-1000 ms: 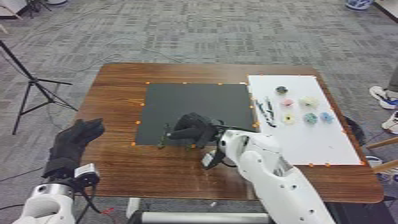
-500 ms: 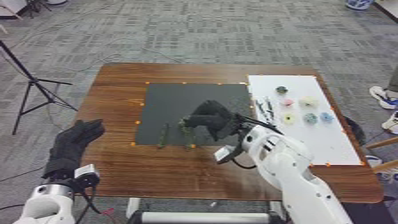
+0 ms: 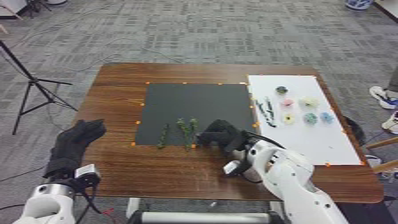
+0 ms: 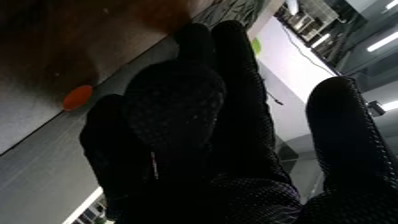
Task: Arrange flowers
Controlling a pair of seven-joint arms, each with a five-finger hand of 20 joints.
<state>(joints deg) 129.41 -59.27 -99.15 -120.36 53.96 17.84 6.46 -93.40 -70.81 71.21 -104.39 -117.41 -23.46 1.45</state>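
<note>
Align green stems (image 3: pixel 193 125) gently.
With right hand (image 3: pixel 224 135) partly spread, ease those just beside it parallel; avoid snagging.

Black tripod (image 3: pixel 33 80) on gray patterned carpet (image 3: pixel 222 37), blue-and-white pot (image 3: pixel 359 4) beyond

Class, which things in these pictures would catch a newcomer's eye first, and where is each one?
Probably the dark square mat in the middle of the brown table, with green stems lying on its near part and the robot's black-gloved right hand at its near right corner. Next, the white sheet on the right, bearing small pink, yellow and blue flower heads.
</note>
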